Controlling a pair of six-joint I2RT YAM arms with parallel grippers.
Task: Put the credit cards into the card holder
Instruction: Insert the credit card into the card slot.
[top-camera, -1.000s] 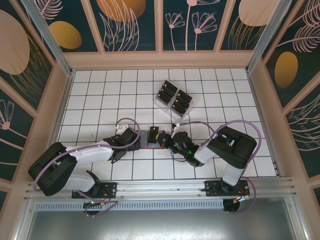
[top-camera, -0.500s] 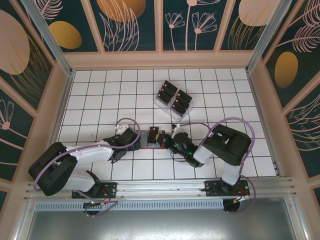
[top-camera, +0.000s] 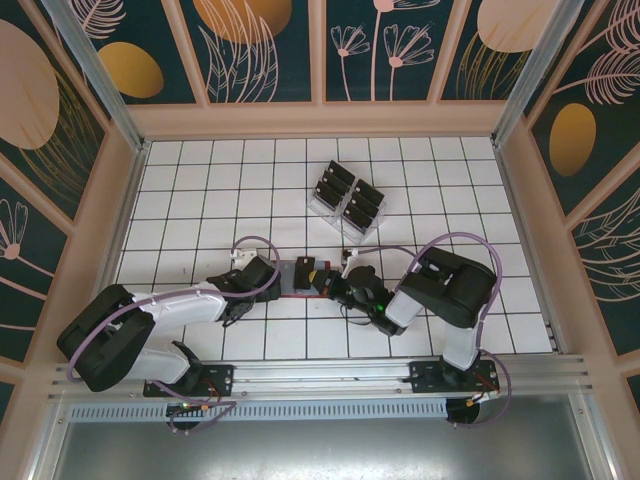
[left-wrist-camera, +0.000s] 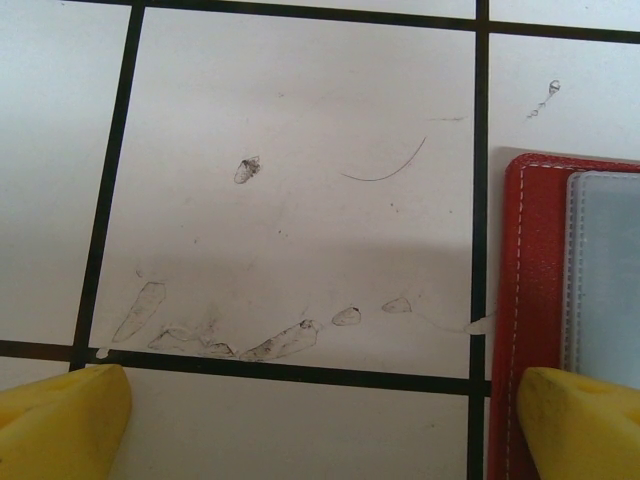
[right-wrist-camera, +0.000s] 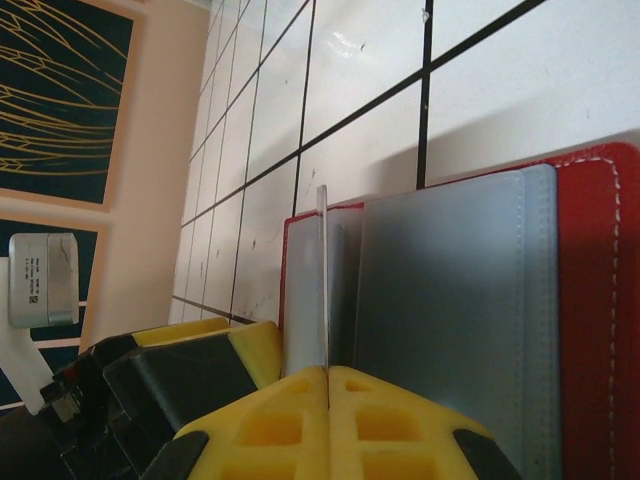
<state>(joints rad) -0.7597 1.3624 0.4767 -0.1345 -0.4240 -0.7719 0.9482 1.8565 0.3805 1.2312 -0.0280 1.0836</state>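
Right arm (top-camera: 445, 285) low over card holder (right-wrist-camera: 595, 300)

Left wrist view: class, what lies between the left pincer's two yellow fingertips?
Smudged bare white tile crossed by a black grid line, in the left wrist view. The left pincer stands open; the card holder lies at the fingertip on the picture's right.

Bright, even light from above. A soft shadow crosses the white tiled surface (left-wrist-camera: 300, 120) in the left wrist view; the right wrist view's near foreground blurs slightly.

card holder (right-wrist-camera: 450, 320): red, open flat | credit card (right-wrist-camera: 323, 280): edge-on at pocket
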